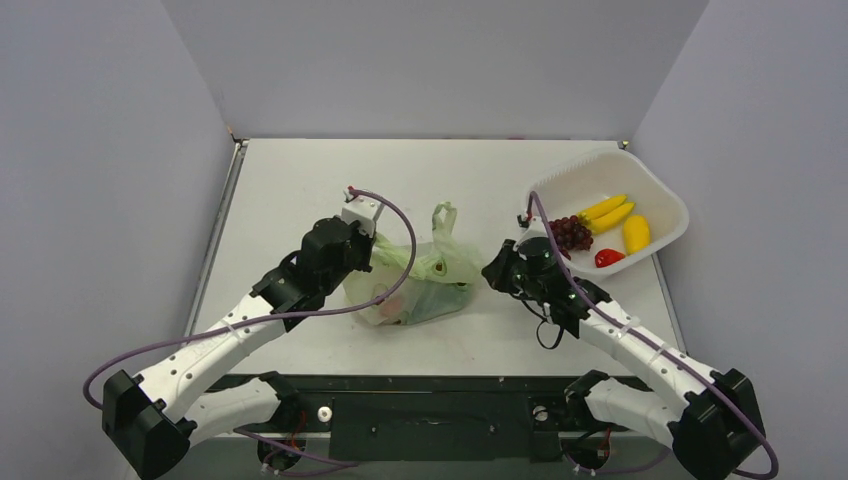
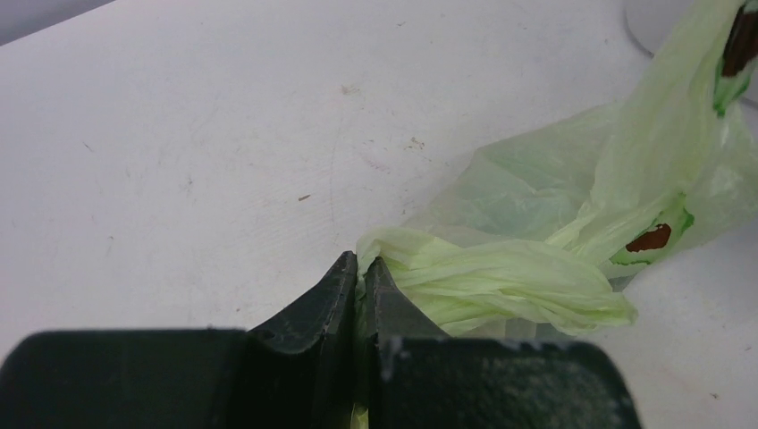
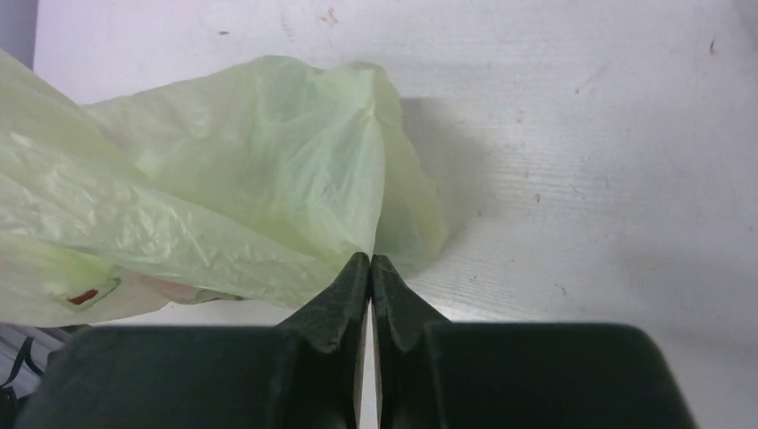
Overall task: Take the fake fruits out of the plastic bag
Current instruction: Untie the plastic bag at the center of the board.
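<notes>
The pale green plastic bag (image 1: 425, 275) lies crumpled on the table between my two grippers. A small reddish fruit (image 1: 393, 304) shows dimly through its near left side; no other fruit inside can be made out. My left gripper (image 1: 372, 250) is shut on a bunched fold of the bag (image 2: 501, 277) at its left end, with plastic between the fingertips (image 2: 342, 277). My right gripper (image 1: 494, 272) is shut, its tips empty and close to the bag's right edge (image 3: 268, 179).
A white basket (image 1: 590, 170) stands at the back right, behind my right gripper. It holds yellow bananas (image 1: 610, 210), a dark grape bunch (image 1: 572, 233), a red fruit (image 1: 608, 257) and a yellow fruit (image 1: 636, 233). Grey walls close in the table.
</notes>
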Robot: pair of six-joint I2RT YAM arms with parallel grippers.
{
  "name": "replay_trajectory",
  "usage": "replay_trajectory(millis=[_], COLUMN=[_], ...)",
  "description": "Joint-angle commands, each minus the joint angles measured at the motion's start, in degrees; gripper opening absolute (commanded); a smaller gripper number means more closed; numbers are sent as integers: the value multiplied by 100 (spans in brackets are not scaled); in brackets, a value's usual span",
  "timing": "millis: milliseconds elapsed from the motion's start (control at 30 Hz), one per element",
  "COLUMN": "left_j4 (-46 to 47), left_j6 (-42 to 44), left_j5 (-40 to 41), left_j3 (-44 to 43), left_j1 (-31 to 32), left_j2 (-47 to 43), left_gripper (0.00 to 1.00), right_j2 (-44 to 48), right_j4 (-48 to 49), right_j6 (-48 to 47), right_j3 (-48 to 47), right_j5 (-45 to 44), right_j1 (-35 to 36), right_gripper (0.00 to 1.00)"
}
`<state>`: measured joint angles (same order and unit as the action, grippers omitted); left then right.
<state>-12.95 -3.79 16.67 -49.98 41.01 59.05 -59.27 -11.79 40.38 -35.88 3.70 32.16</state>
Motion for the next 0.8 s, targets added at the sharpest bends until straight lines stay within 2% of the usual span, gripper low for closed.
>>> replay_trajectory(millis=[0,33,100,133,167,200,233,300,500,767], left_j4=[172,170,179,179,177,173,171,170,157,146], left_j6=[55,59,70,71,85,87,95,98,106,122], left_j5=[-149,-165,-202,-239,-259,-297,-314,-359,-419,-662], left_j3=[-176,-167,-170,-170,-170,-170,-170,-169,-174,-174], left_j1=[-44,-44,-49,-45,-43,-44,-42,-41,-43,-36], left_j2=[61,56,52,58,56,68,74,86,104,90], left_gripper=[0,0,0,0,0,0,0,0,0,0], right_j2=[404,437,417,395,329,276,163,-43,-728,-1735], right_j4=[-416,-462,-583,-635,-655,-681,-683,-715,-516,-579], right_j6=[-721,-784,-997,-1153,-1224,-1351,-1407,-1525,-1620,-1170], right_j3=[-689,-826,-1058,-1139,-1318,-1414,-1609,-1927,-2678,-3130], right_j5=[-747,-884,-1098,-1139,-1200,-1207,-1228,-1372,-1794,-3191], right_j1=[367,421,585,709,764,883,956,1159,1889,2005], right_gripper=[7,11,33,38,49,54,66,80,84,84])
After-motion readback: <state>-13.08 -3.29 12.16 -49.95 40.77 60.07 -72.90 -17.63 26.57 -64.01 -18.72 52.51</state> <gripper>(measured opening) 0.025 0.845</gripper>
